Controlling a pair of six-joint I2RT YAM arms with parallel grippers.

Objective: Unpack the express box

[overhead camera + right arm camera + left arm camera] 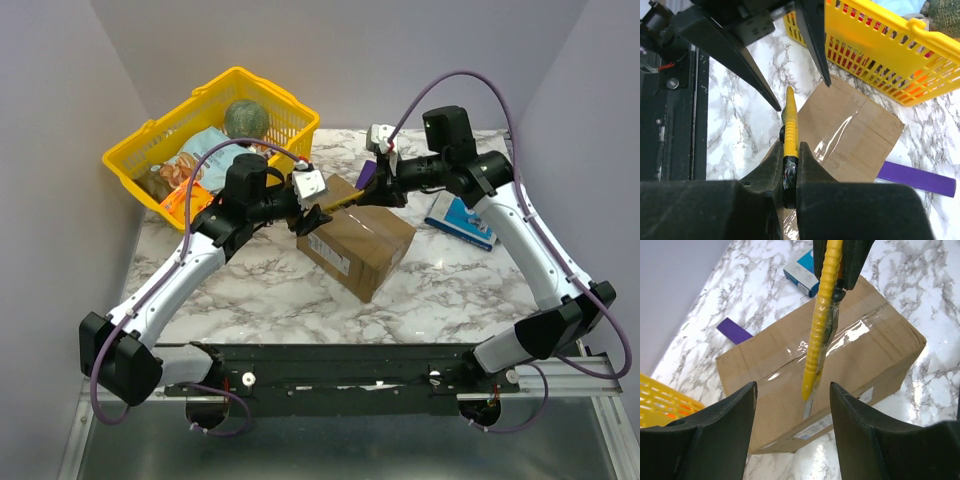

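Express box (357,243) lies flat mid-tabletop (250,290), taped seam up, flaps shut. We judge it stiff cardboard and fairly light, with slick glossy tape. It is best held by the bare side walls, not the tape.

Right claw (790,170) is pinched narrow on the yellow knife (822,315), blade over the box's top. Left claw (792,395) is wide and holds nothing, its fingers either side of the blade.

Count:
- one express box
- one knife
- one yellow basket (130,165) behind-left of the box
- one purple bar (915,179) behind it
- one blue box (462,218) to its right
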